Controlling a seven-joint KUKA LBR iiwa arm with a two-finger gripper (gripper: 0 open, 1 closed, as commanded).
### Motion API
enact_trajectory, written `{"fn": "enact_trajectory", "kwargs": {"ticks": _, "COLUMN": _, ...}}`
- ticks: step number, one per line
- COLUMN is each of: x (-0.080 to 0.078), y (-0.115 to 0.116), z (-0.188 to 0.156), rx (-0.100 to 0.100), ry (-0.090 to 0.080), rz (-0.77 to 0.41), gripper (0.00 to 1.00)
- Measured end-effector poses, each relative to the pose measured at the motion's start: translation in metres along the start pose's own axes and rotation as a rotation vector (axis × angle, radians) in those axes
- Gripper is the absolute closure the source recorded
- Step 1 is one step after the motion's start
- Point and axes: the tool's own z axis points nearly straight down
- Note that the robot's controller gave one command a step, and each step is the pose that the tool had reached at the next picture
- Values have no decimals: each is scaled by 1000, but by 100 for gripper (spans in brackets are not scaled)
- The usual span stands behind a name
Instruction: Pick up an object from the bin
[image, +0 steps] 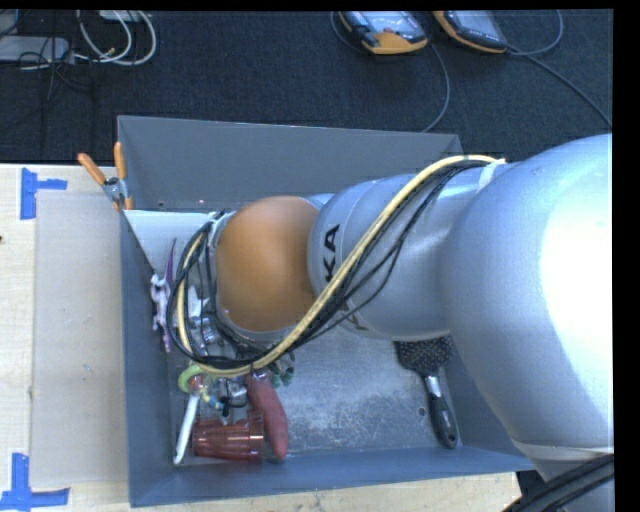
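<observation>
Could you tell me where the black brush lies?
In the camera view, the black brush lies at the lower right of the bin, far from the dark red things at lower left.

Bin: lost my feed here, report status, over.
Hand down in bin, lower-left corner. Beside it: dark red tube, white stick, green piece. Black brush lies apart, right side.

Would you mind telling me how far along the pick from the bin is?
The reach looks done: the gripper sits low in the bin at its lower-left corner, above a dark red tube and a white stick. No grasp shows; both lie on the floor. Gripping and lifting remain. The black brush lies apart.
</observation>
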Motion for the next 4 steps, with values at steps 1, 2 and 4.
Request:
{"fn": "enact_trajectory", "kwargs": {"ticks": 1, "x": -8, "y": 14, "z": 39, "rx": -1, "ry": 6, "rz": -220, "gripper": 100}}
{"fn": "enact_trajectory", "kwargs": {"ticks": 2, "x": -8, "y": 14, "z": 39, "rx": -1, "ry": 7, "rz": -218, "gripper": 100}}
{"fn": "enact_trajectory", "kwargs": {"ticks": 4, "x": -8, "y": 14, "z": 39, "rx": -1, "ry": 7, "rz": -216, "gripper": 100}}
